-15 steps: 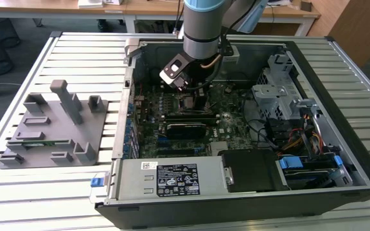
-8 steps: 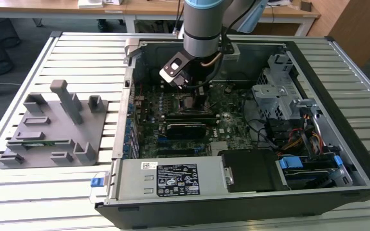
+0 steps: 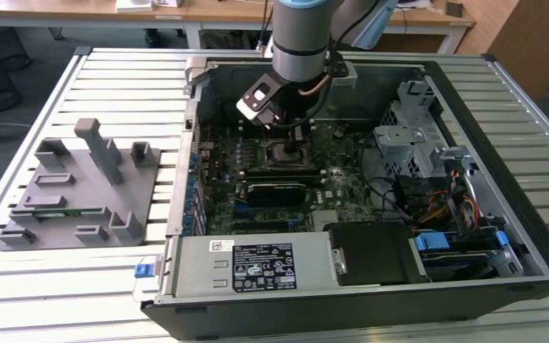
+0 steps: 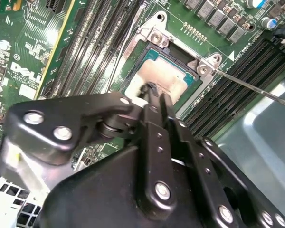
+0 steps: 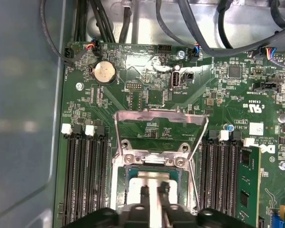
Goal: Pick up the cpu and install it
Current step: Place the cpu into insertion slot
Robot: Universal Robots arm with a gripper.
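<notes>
The cpu [image 5: 154, 177] is seen lying in the open socket [image 5: 154, 159], directly under the hand [image 5: 153, 191]; whether it is gripped cannot be told. Seating seems under way; flat, square alignment is called for.

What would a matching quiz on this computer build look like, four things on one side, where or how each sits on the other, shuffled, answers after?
Things
1. cpu
2. load plate
3. coin cell battery
4. grey fixture block

Places or states
A. on the slatted table, outside the computer case, at the exterior view's left
B. swung up open
C. round and silver, on the motherboard
D. in the socket, beneath the gripper

Pairs: 1-D, 2-B, 3-C, 4-A
</notes>
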